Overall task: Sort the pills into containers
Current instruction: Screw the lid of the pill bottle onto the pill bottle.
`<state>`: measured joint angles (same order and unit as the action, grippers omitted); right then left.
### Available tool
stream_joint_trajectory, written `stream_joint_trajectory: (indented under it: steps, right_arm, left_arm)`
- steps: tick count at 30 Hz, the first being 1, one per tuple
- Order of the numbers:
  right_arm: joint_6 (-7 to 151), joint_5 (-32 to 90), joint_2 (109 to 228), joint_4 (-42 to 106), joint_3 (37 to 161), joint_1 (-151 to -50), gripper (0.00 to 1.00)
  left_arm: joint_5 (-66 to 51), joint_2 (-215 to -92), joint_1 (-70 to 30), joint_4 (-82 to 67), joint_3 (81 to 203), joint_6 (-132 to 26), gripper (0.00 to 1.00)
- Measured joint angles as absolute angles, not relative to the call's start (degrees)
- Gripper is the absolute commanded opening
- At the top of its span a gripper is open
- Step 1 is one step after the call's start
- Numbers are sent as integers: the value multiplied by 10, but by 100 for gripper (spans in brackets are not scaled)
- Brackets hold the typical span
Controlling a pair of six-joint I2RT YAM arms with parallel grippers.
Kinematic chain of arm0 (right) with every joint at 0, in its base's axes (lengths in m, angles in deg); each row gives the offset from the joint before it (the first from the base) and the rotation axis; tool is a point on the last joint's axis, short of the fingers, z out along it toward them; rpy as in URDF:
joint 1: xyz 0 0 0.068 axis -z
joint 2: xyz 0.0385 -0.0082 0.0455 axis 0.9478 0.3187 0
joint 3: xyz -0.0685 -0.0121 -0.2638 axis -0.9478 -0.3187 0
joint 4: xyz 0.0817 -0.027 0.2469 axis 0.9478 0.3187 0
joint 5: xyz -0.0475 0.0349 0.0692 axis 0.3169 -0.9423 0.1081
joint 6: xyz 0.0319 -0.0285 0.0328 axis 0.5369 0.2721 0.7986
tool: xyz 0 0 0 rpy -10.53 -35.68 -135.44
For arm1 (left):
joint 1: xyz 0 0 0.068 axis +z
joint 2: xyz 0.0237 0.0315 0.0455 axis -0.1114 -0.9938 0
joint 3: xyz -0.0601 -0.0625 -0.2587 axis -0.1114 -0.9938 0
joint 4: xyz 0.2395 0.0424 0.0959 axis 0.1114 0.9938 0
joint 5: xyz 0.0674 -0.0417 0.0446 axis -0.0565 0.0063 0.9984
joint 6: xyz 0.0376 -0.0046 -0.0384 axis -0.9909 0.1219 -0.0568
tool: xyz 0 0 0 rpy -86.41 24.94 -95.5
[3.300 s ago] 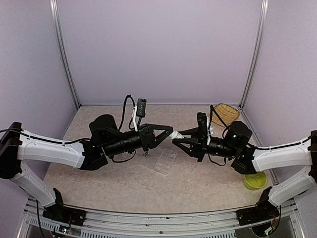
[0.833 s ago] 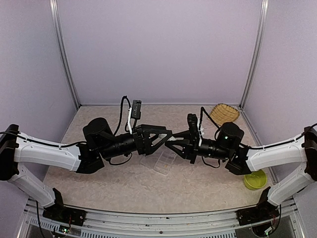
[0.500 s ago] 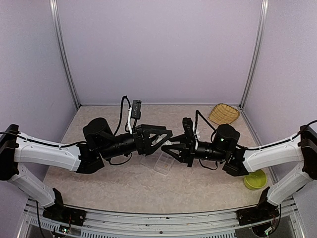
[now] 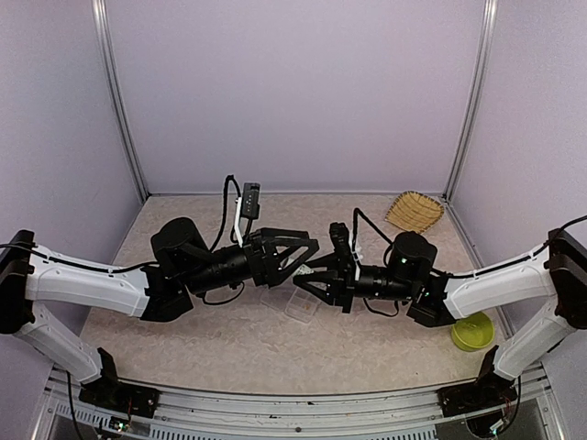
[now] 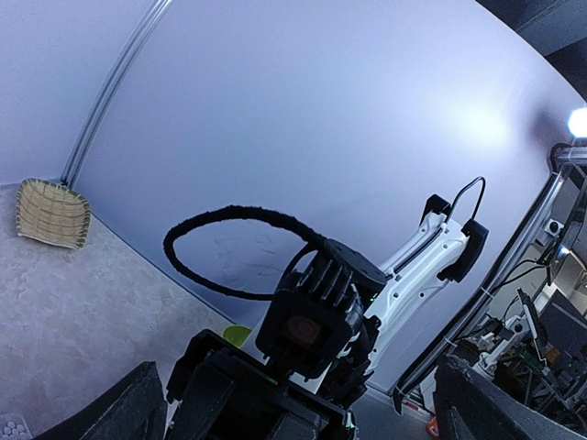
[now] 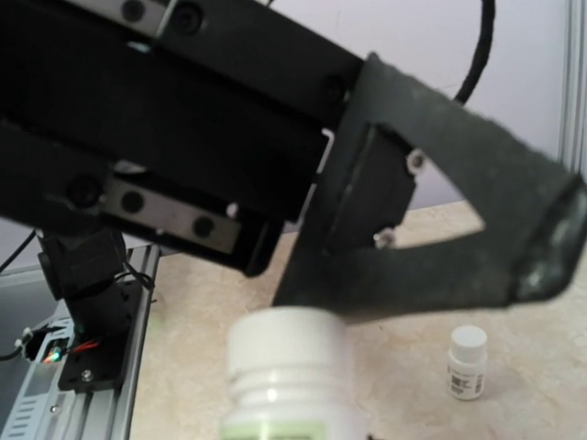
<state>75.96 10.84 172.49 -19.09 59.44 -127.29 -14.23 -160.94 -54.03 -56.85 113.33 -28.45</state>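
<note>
The two arms meet nose to nose over the middle of the table (image 4: 229,339), and that looks deliberate: it puts both tools right above the clear box (image 4: 304,305) where the sorting is to be done. The left gripper (image 4: 307,258) stands as wide as it goes and holds nothing. In its own wrist view its two fingertips (image 5: 128,412) sit at opposite bottom corners, with the other arm's wrist between them. The right gripper (image 4: 301,280) is closed tight on a white bottle (image 6: 286,376), cap pointing forward just under a finger (image 6: 431,247) of the left tool. I judge the bottle is held high above the box so that it can be opened or tipped there, with the wide left tool ready to help. The box lies flat on the table directly below the fingertips, see-through, split into small cells, and hard to make out against the speckled surface. A woven basket (image 4: 413,209) sits in the far right corner and a green bowl (image 4: 472,332) by the right arm, both well apart from the work. A second, smaller bottle (image 6: 467,362) stands upright on the table. Of the pills (image 5: 9,427), only a few white specks show at the bottom edge of the left wrist view, and their shape cannot be told.
</note>
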Motion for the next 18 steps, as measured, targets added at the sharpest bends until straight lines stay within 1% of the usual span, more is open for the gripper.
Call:
stream_joint_trajectory:
  steps: [8, 18]
  right_arm:
    - [743, 123, 1693, -176, 592, -1273, 12]
    - [713, 195, 1634, -150, 587, -1273, 11]
  left_arm:
    - [-139, -1605, -540, -574, 1130, -285, 99]
    - [-140, -1605, -541, -574, 1128, -285, 99]
